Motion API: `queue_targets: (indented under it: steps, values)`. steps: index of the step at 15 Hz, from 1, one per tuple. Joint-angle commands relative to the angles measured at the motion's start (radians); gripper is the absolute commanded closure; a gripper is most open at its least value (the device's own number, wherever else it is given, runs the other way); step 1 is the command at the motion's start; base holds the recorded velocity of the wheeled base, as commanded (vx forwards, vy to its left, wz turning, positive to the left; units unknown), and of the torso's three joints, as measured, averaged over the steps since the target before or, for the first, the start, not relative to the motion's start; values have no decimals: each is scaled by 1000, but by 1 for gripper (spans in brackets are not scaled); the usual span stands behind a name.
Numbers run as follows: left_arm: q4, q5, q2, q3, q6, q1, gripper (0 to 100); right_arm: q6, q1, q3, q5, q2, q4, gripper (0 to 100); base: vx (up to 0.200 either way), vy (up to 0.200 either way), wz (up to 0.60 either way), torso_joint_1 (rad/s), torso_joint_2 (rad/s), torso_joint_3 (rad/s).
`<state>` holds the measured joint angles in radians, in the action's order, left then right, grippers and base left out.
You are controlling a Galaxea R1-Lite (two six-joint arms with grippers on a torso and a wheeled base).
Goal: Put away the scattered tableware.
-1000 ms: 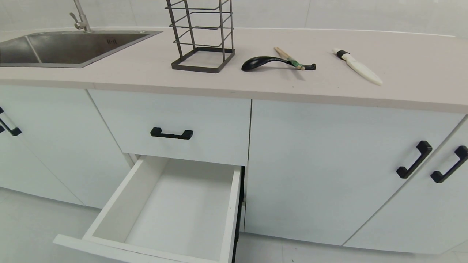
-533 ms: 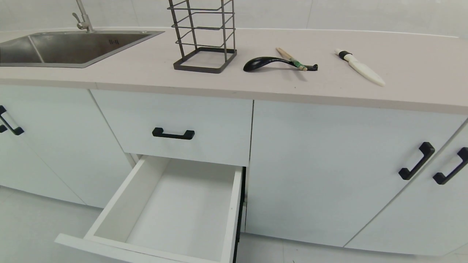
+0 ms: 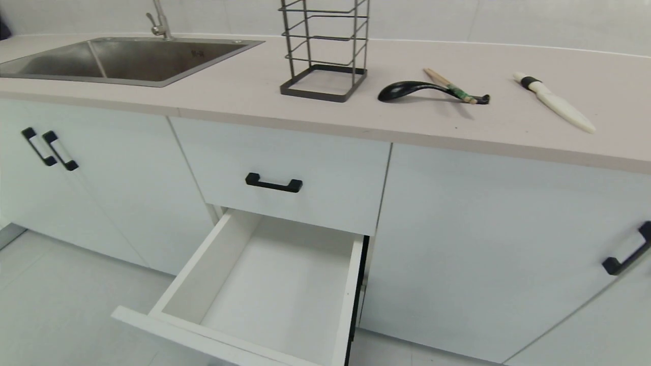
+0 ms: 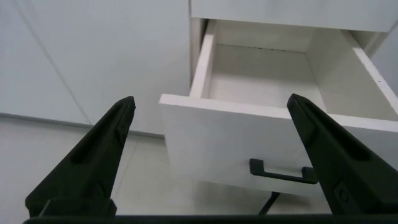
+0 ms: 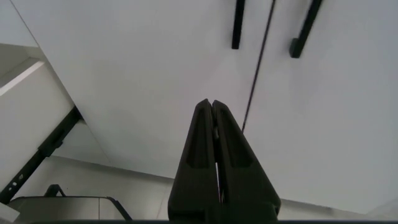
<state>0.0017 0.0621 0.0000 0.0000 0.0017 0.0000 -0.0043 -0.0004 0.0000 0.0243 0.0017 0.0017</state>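
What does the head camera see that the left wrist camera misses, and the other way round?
Only the head view: the countertop with sink, wire rack, black spoon, chopsticks and white knife. Only the left wrist view: the left gripper, fingers spread open, and the black handle on the outer face of the drawer. Both: that pulled-out drawer and white cabinet fronts.

Spoon (image 3: pixel 394 92), chopsticks (image 3: pixel 438 78), knife (image 3: pixel 557 103) on countertop (image 3: pixel 229 86)

Bare counter (image 3: pixel 239 86) is left between the rack (image 3: pixel 325 56) and the sink (image 3: pixel 168 56). Right of the rack, the way is narrowed by the spoon (image 3: pixel 407 90), chopsticks (image 3: pixel 447 85) laid against its handle, with the knife (image 3: pixel 554 101) farther right. Below the rack, the drawer (image 3: pixel 190 264) is seen open, reachable from above.
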Motion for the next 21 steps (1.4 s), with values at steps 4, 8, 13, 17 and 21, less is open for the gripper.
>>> queue_targets:
  steps: [4,8,13,17,21]
  values:
    - [0,-1,2,0,-2,0,0,0,-1,0,0,0,0,100,50,0,0,2,1,1]
    - [1,-1,2,0,1,0,0,0,-1,0,0,0,0,100,100,0,0,1,-2,0]
    - [0,-1,2,0,0,0,0,0,-1,0,0,0,0,100,0,0,0,83,-74,-18]
    - [0,-1,2,0,0,0,0,-2,-1,0,0,1,0,100,0,0,0,250,-207,-178]
    - [0,-1,2,0,0,0,0,0,-1,0,0,1,0,100,0,0,0,200,-634,-206]
